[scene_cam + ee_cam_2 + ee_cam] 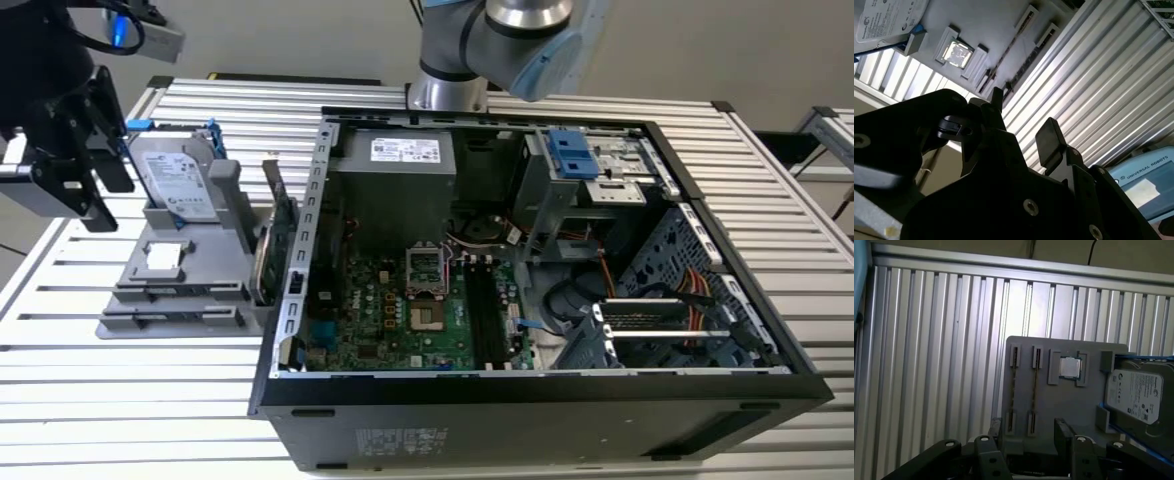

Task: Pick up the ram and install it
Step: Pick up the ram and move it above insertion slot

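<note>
While the gripper [96, 180] hangs at 10 o'clock from the open computer case [534, 425] in the exterior view, above the grey holder [174, 300], nothing is picked yet by my read. The case lies on its side with the panel off, so the memory sockets [487, 320] face up for a straight push-in. I can't tell if they're filled. The holder props the hard drive [174, 180] on edge at its 12 o'clock end, presumably so parts can be pinched from above.

First wrist view: the fingers [1063, 427] are spread with nothing between them, over the holder's edge and close to two narrow slots [1014, 385]. Each slot shows just a thin line. It may be the ram edge-on, but don't count on it; I can't confirm. The processor chip [1070, 367] sits between the slots and the drive.

Second wrist view: same spread stance, gap empty, slots beyond the tips, slatted table [1094, 75] beneath.
</note>
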Robot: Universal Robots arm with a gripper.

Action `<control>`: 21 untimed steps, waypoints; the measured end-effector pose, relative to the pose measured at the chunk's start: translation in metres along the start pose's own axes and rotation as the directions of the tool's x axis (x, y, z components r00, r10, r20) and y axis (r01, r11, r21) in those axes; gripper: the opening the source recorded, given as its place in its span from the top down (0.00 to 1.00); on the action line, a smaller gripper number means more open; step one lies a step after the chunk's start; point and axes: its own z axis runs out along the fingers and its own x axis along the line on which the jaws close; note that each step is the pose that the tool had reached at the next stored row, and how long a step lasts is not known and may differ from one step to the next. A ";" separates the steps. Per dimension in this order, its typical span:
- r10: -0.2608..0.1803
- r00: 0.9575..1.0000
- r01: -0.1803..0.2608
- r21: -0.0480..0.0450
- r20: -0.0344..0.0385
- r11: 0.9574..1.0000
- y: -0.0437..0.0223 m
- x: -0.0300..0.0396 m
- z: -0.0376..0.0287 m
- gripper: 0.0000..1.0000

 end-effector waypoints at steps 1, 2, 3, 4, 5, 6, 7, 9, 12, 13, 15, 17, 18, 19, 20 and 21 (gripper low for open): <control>0.000 1.000 0.000 0.000 0.000 1.000 -0.0001 -0.0002 0.0007 0.00; 0.000 1.000 0.000 0.000 -0.001 1.000 -0.0001 -0.0004 0.0013 0.00; 0.000 1.000 0.000 0.000 -0.001 1.000 -0.0001 -0.0005 0.0019 0.00; 0.000 1.000 0.000 0.000 -0.001 1.000 -0.0001 -0.0007 0.0026 0.00; 0.000 1.000 0.000 0.000 -0.002 1.000 -0.0002 -0.0008 0.0032 0.00; 0.000 1.000 0.000 0.000 -0.002 1.000 -0.0002 -0.0009 0.0038 0.00; 0.000 1.000 0.000 0.000 -0.002 1.000 -0.0002 -0.0011 0.0044 0.00; 0.001 1.000 -0.001 0.000 -0.003 1.000 -0.0003 -0.0014 0.0056 0.00; 0.001 1.000 -0.001 0.000 -0.004 1.000 -0.0004 -0.0019 0.0074 0.00; 0.001 1.000 -0.001 0.000 -0.005 1.000 -0.0004 -0.0022 0.0086 0.00; 0.001 1.000 -0.001 0.000 -0.006 1.000 -0.0005 -0.0024 0.0099 0.00; 0.001 1.000 -0.001 -0.001 -0.006 1.000 -0.0005 -0.0027 0.0111 0.00; 0.001 1.000 -0.001 -0.001 -0.007 1.000 -0.0006 -0.0028 0.0117 0.00; 0.001 1.000 -0.001 -0.001 -0.007 1.000 -0.0006 -0.0029 0.0123 0.00; 0.001 1.000 -0.001 -0.001 -0.007 1.000 -0.0006 -0.0031 0.0130 0.00; 0.001 1.000 -0.001 -0.001 -0.008 1.000 -0.0007 -0.0032 0.0136 0.00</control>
